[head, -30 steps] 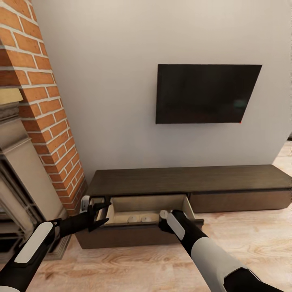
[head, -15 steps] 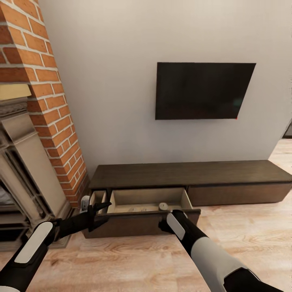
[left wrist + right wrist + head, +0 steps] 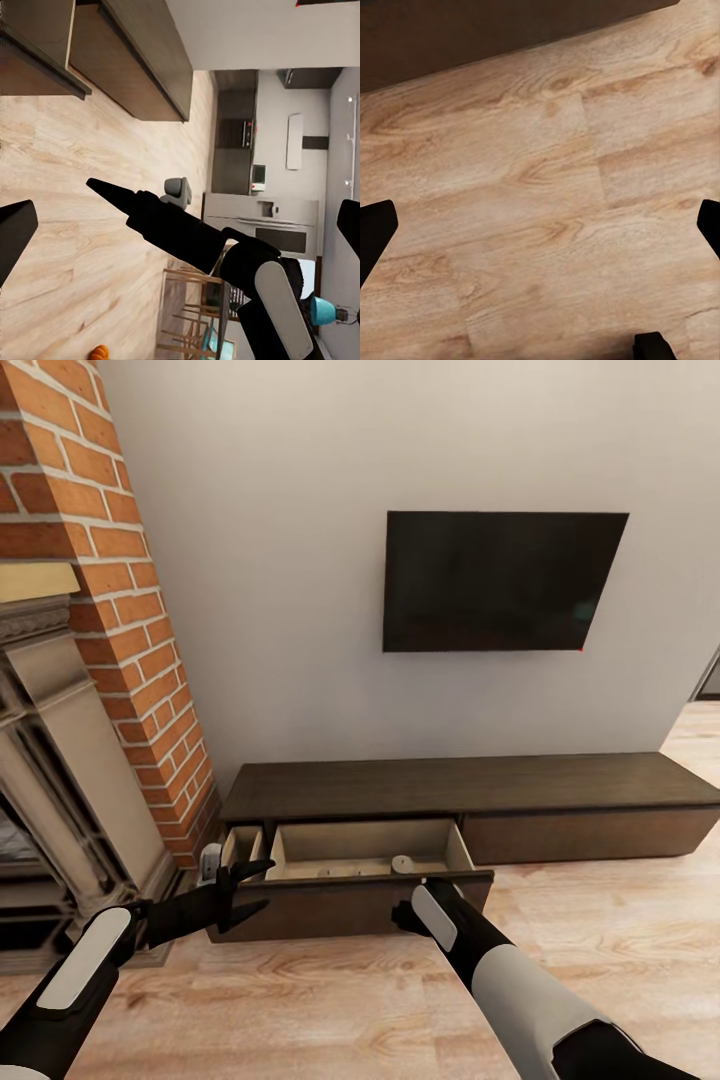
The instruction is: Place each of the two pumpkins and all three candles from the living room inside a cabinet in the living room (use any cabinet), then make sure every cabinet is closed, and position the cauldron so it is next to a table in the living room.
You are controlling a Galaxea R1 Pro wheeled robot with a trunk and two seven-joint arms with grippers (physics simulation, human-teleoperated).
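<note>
Candles, short beige-tan stubs, lie in the pulled-out drawer (image 3: 300,850) of the long low dark-brown wooden cabinet (image 3: 470,792): one candle (image 3: 402,864) sits near the drawer's right end, and two more pale shapes (image 3: 338,872) lie side by side near its middle, too small to make out well. A second ago the right arm reached over the drawer's right end, and all three candles showed, the third right beside the pincer. Now the third lies there alone, and the right pincer (image 3: 540,225) has drawn back in front of the drawer face, over the pale wood-plank floor (image 3: 330,990). Its fingers are spread wide apart with nothing between them. The left pincer (image 3: 243,885) hangs at the drawer's left end, its fingers also apart and empty. The whole head view has also shifted, so the cabinet looks a little farther off. That is the camera backing away, not the furniture moving.

All three candles look stowed, so that part seems done. The drawer stands open, which suits the pumpkins to come but must be shut afterwards. In the left wrist view a small orange round thing (image 3: 98,352), probably one pumpkin, rests on the floor well away from the cabinet. Fetching it looks like the next job.
</note>
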